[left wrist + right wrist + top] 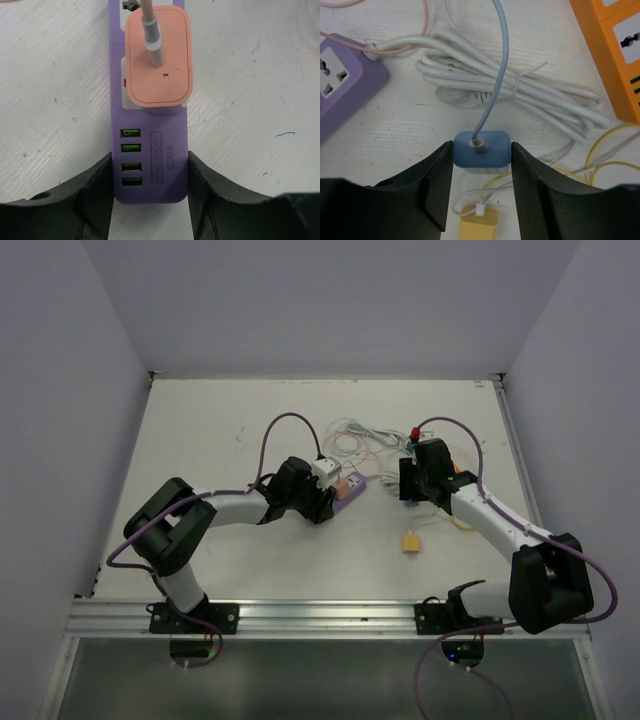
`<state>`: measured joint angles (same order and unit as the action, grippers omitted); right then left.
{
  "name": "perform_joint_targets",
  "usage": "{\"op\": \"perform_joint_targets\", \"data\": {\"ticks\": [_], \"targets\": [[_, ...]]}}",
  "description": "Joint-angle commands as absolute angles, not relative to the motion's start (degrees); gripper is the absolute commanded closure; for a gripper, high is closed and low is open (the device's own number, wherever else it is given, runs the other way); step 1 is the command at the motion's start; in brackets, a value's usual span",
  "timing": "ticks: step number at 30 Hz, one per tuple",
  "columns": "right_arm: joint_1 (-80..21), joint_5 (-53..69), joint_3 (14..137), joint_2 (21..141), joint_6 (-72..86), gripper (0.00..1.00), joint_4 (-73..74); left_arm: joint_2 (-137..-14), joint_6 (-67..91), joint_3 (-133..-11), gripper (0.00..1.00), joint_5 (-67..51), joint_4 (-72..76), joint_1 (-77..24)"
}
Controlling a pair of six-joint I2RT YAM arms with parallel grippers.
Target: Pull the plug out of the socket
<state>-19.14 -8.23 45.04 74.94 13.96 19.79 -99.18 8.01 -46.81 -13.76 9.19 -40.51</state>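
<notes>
Gripping blue plug, purple strip, pink plug seated

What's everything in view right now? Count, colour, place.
purple power strip: 1, purple, table centre, clamped between left fingers
pink plug: 1, pink, seated in purple strip
USB ports: 4, green, strip's near end
blue plug: 1, blue, held between right fingers
yellow plug: 1, yellow, on table near right fingers
white cable bundle: 1, white, beyond purple strip
orange power strip: 1, orange, beside cable bundle
table: 1, off-white
left fingers: 2, black
right fingers: 2, black
left arm: 1, white and black
right arm: 1, white and black
</notes>
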Motion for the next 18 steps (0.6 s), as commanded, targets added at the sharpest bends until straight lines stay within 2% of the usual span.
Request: {"op": "perform_joint_targets", "data": {"ticks": [1,4,7,12,18], "targets": [[-18.9,-8.9,48.3,74.5,16.4,0.45,24.2,-100.4,9.4,-43.4,1.00,-8.9,1.0,-39.6],[-18.9,-4.2,47.6,70.3,15.7,0.26,20.8,-100.0,9.4,-43.0,1.00,-8.8,1.2,-39.6],[-19.2,2.2,45.4,66.1,15.1,0.20,15.5,-99.8,9.5,-42.9,1.00,-8.8,1.5,-39.6],[-22.0,9.0,38.9,61.4,14.0,0.16,4.8,-99.7,9.4,-42.8,1.00,-8.9,1.5,-39.6],[-27.8,12.5,36.0,62.7,11.0,0.15,-5.3,-99.6,9.4,-42.5,1.00,-9.1,1.6,-39.6]]}}
